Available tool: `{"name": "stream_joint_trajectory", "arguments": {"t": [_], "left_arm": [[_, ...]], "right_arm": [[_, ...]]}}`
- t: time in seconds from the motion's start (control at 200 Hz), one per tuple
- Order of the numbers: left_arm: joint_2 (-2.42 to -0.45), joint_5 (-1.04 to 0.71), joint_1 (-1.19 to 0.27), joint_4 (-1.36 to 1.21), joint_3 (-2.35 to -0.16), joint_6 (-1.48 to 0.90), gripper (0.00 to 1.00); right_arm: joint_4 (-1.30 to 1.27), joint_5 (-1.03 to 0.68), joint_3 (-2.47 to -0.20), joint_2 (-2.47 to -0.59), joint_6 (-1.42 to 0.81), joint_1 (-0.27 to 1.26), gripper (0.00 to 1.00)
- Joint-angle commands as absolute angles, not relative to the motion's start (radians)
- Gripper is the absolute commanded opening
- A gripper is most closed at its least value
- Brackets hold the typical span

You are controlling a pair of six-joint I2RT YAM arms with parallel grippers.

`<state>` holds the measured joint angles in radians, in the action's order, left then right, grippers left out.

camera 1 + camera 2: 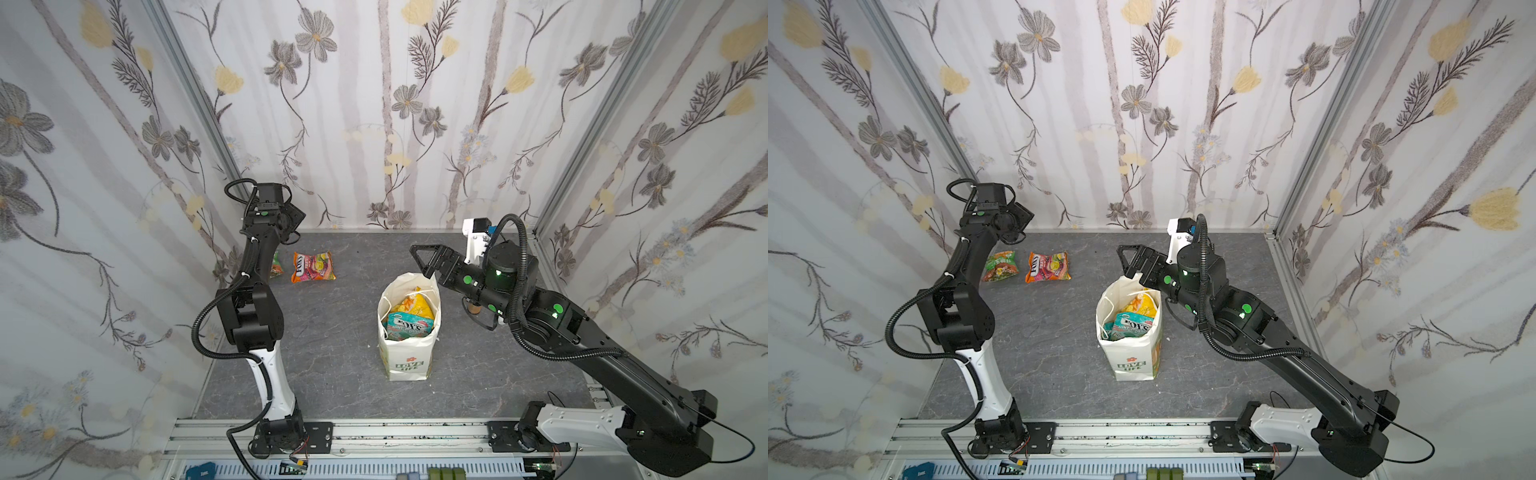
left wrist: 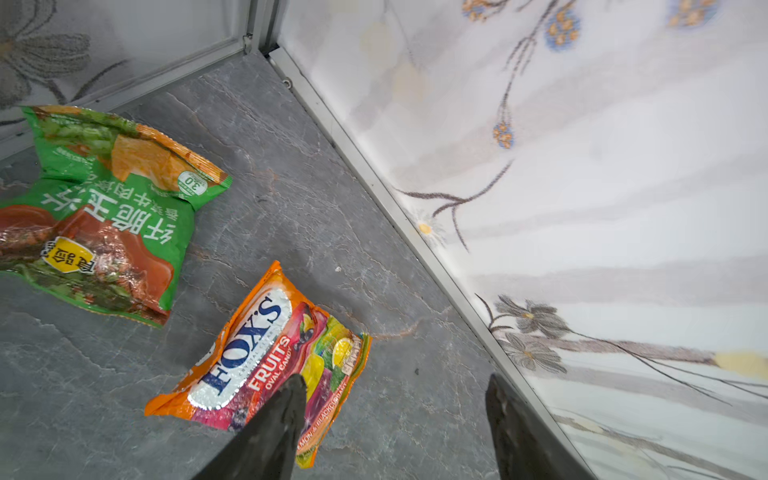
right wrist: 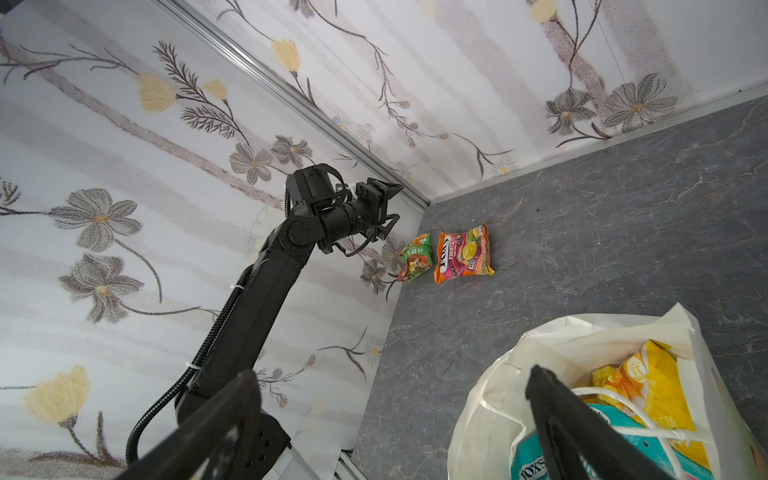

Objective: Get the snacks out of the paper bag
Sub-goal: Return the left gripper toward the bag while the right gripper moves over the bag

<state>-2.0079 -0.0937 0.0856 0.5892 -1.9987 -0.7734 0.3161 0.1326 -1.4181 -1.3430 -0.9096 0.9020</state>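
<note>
Hanging above the orange packet [image 2: 249, 353] on the desk [image 2: 332, 232], left end effector [image 2: 395, 380] stands apart, empty — right end effector [image 3: 392, 372] spread wide over the paper bag [image 3: 490, 395].

A robot test cell in a lab is indicated. A left arm [image 1: 253, 316] and a right arm [image 1: 602, 357] are bolted to an aluminium rail [image 1: 407, 434] beside a grey stone-patterned tabletop [image 1: 332, 374]. The tabletop is enclosed by floral-papered panels [image 1: 374, 124] set in aluminium posts [image 1: 199, 104].
</note>
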Motion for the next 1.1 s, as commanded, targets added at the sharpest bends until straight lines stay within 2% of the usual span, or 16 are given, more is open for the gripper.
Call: {"name": "stream_joint_trajectory", "arguments": {"t": [0.0,0.335,0.719,0.894,0.974,1.094], "left_arm": [[-1.924,-0.152,0.074,0.488,-1.954,-0.769,0.71],[-1.629,-0.294,-0.021,0.346,-1.742,-0.751,0.75],[-1.335,-0.232,-0.215,0.502,-1.627,-0.507,0.85],[-1.163,-0.219,-0.245,0.562,-1.530,-0.448,0.90],[-1.102,-0.230,-0.247,0.624,-1.519,-0.415,0.91],[-1.036,-0.263,-0.247,0.747,-1.536,-0.353,0.92]], "right_arm": [[0.304,0.114,-1.434,-1.355,-0.903,0.902,0.99],[0.337,0.076,-1.468,-1.387,-0.880,0.896,0.99],[0.387,0.025,-1.489,-1.429,-0.863,0.896,0.99],[0.433,0.013,-1.497,-1.451,-0.858,0.896,0.99],[0.452,-0.001,-1.496,-1.464,-0.859,0.901,0.97],[0.484,-0.029,-1.498,-1.491,-0.859,0.907,0.86]]}}
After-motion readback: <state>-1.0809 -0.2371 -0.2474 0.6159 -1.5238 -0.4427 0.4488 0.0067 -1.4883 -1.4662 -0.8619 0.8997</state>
